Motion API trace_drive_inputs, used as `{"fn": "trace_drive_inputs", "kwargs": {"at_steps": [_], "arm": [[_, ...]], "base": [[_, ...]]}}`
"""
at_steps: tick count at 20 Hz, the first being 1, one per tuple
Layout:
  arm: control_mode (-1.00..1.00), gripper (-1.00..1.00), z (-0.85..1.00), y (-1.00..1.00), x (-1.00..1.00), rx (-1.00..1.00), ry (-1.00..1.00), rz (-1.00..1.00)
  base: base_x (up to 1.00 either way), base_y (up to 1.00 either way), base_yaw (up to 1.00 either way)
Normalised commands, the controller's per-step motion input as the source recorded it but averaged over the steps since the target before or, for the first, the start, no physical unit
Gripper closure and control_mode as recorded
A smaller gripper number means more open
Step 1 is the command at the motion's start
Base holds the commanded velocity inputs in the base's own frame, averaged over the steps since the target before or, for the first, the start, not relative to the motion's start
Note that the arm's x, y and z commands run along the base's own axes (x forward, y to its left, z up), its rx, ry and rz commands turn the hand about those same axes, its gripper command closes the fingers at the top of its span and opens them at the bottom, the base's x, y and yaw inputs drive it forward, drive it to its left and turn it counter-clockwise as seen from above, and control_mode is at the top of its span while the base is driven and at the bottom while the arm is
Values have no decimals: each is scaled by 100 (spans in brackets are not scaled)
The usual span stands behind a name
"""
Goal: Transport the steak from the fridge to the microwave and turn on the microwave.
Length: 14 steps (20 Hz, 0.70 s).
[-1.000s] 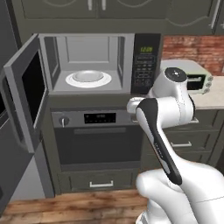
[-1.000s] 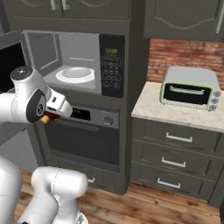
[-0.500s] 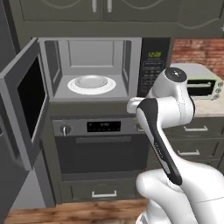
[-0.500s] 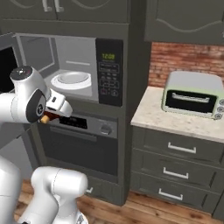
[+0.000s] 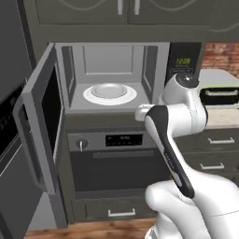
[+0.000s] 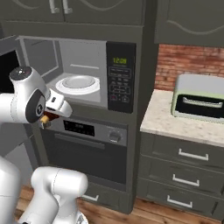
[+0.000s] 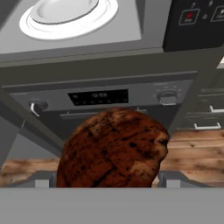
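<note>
You had the steak [image 7: 114,148] pinched in the gripper [image 7: 109,181], its 2 fingers closed against the meat from either side. In the hand view the steak sat right at the fingers and hid most of them, a dark reddish-brown lump with charred streaks. From the right base view you could see a small piece of it [image 6: 48,116] under the white hand, just below the microwave's [image 6: 83,76] open cavity and in front of the oven's [image 6: 87,131] control panel.

The microwave door [image 5: 39,130] stood swung wide to the left. Inside, the white turntable [image 5: 109,93] lay on the grey floor with a plate on it. The steak was lower than that floor and outside the cavity, held over the oven front; in the hand view the turntable [image 7: 68,15] showed above and beyond the meat, with the oven's display and 2 knobs between them.

The keypad [image 6: 120,78] was to the right of the cavity, its green digits lit. Further right, a toaster oven [image 6: 199,98] sat on the pale counter [image 6: 175,127], well apart from your arm.
</note>
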Motion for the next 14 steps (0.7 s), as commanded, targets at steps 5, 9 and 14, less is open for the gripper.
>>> {"fn": "trace_drive_inputs", "kwargs": {"at_steps": [5, 9, 14], "arm": [[100, 100, 0, 0, 0, 0, 0, 0], [100, 100, 0, 0, 0, 0, 0, 0], [100, 100, 0, 0, 0, 0, 0, 0]], "base": [[42, 27, -14], [37, 30, -24], [30, 42, -27]]}}
